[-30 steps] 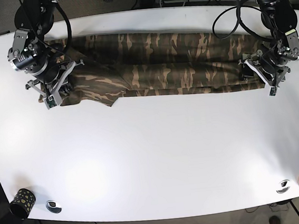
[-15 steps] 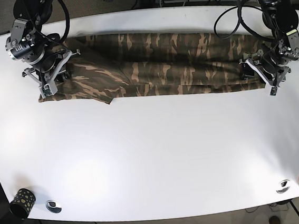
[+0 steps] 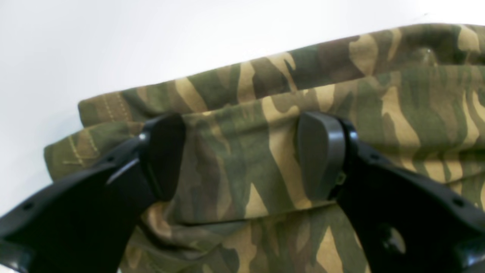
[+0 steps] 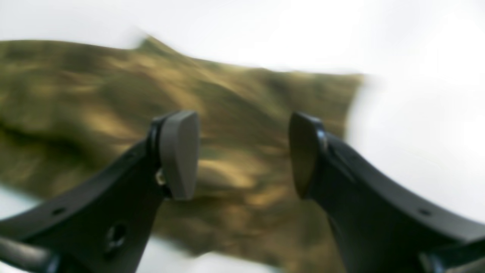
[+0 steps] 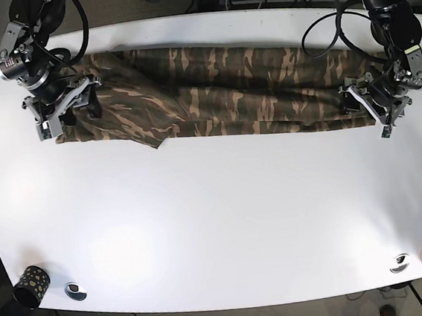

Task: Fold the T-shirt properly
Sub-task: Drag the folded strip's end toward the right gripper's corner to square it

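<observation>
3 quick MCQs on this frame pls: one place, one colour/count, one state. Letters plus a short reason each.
1. Where does the camouflage T-shirt lie on the white table?
A. along the far edge, stretched side to side
B. bunched in the middle
C. hanging off the near edge

2. How many small things sit at the table's near-left corner?
A. none
B. two
C. five

3. How does the left hand stand?
A. shut tight on a pen
C. out of sight
B. jaws apart, fabric between them

Answers
1. A: the base view shows the shirt as a long band near the far edge, between both arms.
2. B: a dark spotted cup and a small silver ring-shaped thing sit there.
3. B: the left wrist view shows both pads spread, with camouflage cloth in the gap.
</observation>
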Controlling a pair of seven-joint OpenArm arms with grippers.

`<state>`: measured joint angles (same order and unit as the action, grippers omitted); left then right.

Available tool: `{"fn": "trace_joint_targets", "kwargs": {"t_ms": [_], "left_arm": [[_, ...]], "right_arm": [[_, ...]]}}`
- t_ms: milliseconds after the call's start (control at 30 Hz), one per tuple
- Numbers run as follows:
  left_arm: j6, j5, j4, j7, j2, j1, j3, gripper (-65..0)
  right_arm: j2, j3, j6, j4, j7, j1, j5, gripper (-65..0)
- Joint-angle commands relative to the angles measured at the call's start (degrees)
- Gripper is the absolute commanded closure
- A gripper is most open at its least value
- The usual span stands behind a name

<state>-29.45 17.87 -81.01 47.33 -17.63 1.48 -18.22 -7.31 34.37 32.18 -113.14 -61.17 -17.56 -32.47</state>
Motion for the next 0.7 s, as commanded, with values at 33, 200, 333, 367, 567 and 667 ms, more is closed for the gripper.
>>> {"fn": "trace_joint_targets", "kwargs": {"t_ms": [33,200,333,367,567,667], "left_arm": [[0.4,-0.5,-0.6,0.9,-0.7,-1.6,-0.2,-43.3],[0.4,-0.6,-0.6,1.0,-0.7,-2.0,-0.2,-43.3],[0.4,-0.6,-0.5,1.0,-0.8,-2.1,-0.2,-43.3],[0.4,-0.6,-0.4,1.0,-0.8,-2.1,-0.2,-43.3],[0.4,-0.6,-0.3,1.0,-1.0,-2.2,-0.2,-43.6],[-1.9,0.1,-1.1,1.0,-0.9,-2.2,-0.6,-43.8]], "right_arm": [[-0.5,-1.4,-0.05,-0.2,-1.2,-0.2,-4.8,-36.1],[-0.4,-6.6,-0.23,5.8,-1.4,-0.1,-5.6,-36.0],[-0.7,-7.4,-0.32,13.3,-0.8,0.7,-5.5,-35.8],[-0.9,-7.4,-0.14,14.6,-0.5,1.0,-5.5,-35.8],[-5.6,-7.5,-0.14,22.9,2.8,1.2,-5.5,-35.8],[-8.0,-7.5,-0.32,26.2,5.6,1.3,-5.5,-35.8]]}}
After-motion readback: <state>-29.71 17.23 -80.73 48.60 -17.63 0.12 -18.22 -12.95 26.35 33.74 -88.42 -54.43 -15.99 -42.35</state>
